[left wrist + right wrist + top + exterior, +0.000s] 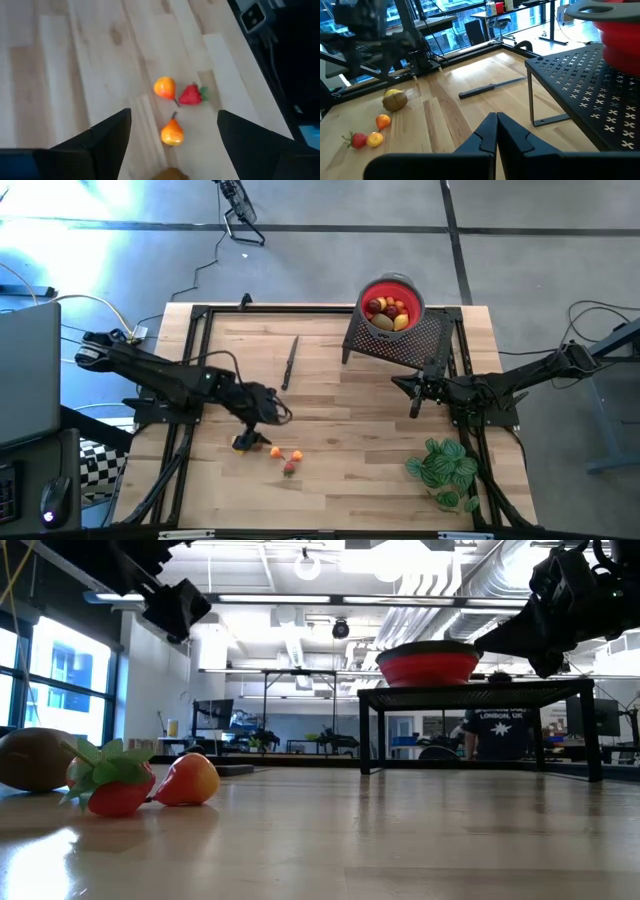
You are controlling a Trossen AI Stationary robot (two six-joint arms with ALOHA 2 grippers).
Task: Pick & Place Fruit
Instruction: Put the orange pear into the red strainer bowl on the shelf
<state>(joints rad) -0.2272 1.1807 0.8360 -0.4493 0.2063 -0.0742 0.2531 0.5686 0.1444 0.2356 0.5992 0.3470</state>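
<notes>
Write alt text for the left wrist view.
The left gripper hangs open above a wooden table, framing three small fruits: an orange pear nearest, another orange fruit, and a red strawberry beside it. A brown fruit peeks in at the edge.

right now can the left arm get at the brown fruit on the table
Probably yes: the left gripper hangs open well above the brown fruit and a little to one side, and nothing lies between them; the two orange fruits and strawberry sit beside it.

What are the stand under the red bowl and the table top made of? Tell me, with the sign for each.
Stand: looks like black-painted sheet metal, matte; thin flat plate punched with rows of small cross-shaped holes, on slim bent legs.
Table top: looks like light wood, butcher-block style; long joined strips with grain show, and a mild sheen reflects the room in the low view. It could be a veneer.
</notes>
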